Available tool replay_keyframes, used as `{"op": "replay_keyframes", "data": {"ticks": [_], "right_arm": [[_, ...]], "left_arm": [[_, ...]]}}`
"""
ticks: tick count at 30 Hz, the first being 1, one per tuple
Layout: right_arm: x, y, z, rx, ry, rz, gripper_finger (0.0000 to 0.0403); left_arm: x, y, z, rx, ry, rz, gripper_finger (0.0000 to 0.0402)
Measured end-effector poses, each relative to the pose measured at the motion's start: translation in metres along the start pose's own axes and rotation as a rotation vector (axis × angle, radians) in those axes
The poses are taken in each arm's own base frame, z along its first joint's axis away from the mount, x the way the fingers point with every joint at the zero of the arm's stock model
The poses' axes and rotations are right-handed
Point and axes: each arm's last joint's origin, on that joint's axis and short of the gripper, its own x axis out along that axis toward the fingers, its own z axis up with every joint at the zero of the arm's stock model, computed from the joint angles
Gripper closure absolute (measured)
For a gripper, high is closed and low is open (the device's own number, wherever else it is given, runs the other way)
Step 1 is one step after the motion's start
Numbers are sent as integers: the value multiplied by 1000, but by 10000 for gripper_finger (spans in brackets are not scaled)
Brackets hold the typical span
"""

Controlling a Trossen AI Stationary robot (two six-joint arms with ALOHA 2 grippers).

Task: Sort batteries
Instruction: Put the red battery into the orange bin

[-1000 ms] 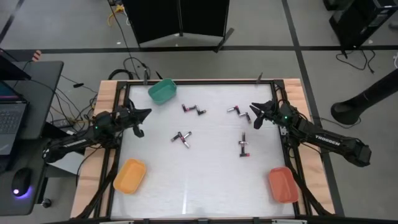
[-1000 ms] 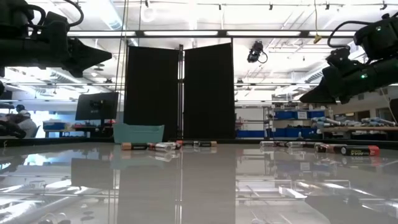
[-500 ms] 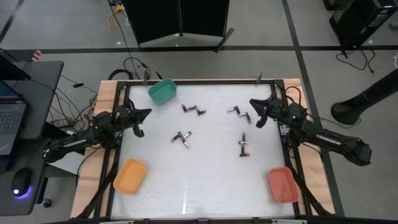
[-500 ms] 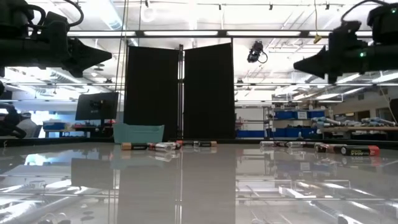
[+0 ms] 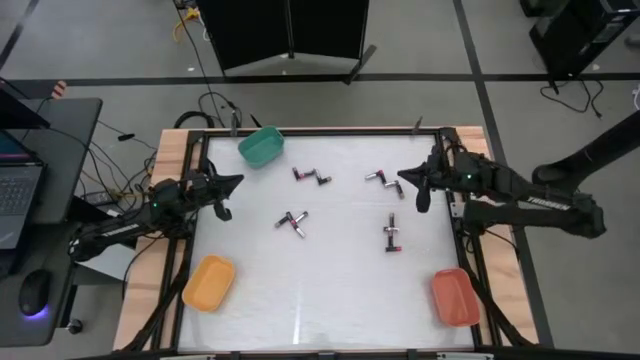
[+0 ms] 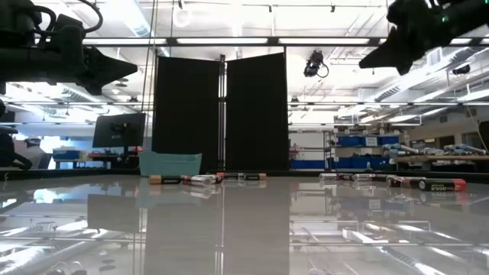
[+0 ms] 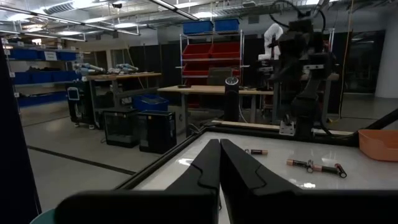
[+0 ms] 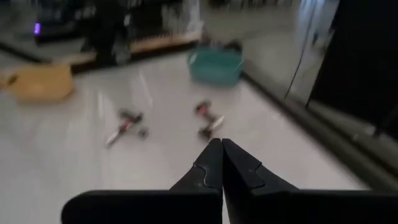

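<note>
Small dark batteries with red ends lie flat on the white table in loose groups: far middle (image 5: 311, 177), far right (image 5: 384, 180), centre (image 5: 292, 221) and right of centre (image 5: 392, 235). The low view shows them as a row (image 6: 206, 179), (image 6: 428, 183). My left gripper (image 5: 236, 182) (image 7: 219, 144) hovers shut at the table's left side, away from any battery. My right gripper (image 5: 402, 178) (image 8: 221, 143) (image 6: 365, 66) is shut and high above the table, just right of the far-right group. From its wrist view I see two groups (image 8: 127, 124), (image 8: 208, 118) ahead.
A green bin (image 5: 261, 146) (image 8: 216, 65) stands at the far left corner, an orange bin (image 5: 209, 282) (image 8: 40, 81) at the near left and a red bin (image 5: 455, 296) at the near right. A raised dark frame (image 5: 190, 230) edges the table. The near middle is bare tabletop.
My right gripper has risen steadily, well up from the table in the low view, while its arm has swung toward the table's far edge; it has closed. The batteries have not moved.
</note>
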Motion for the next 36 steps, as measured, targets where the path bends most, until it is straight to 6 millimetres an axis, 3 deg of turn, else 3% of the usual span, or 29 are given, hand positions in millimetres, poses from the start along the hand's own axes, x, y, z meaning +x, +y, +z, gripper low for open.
{"op": "replay_keyframes", "data": {"ticks": [6,13,21,28,36], "right_arm": [[9,32,6,32,228,84,395],[20,92,6,5,470,114,393],[22,148,-7,-13,713,6,360],[32,172,-36,-100,909,33,324],[51,170,-55,-135,1044,-4,271]], "left_arm": [[0,0,0,0,0,0,387],[0,0,0,0,0,0,387],[0,0,0,0,0,0,387],[0,0,0,0,0,0,387],[0,0,0,0,0,0,387]]}}
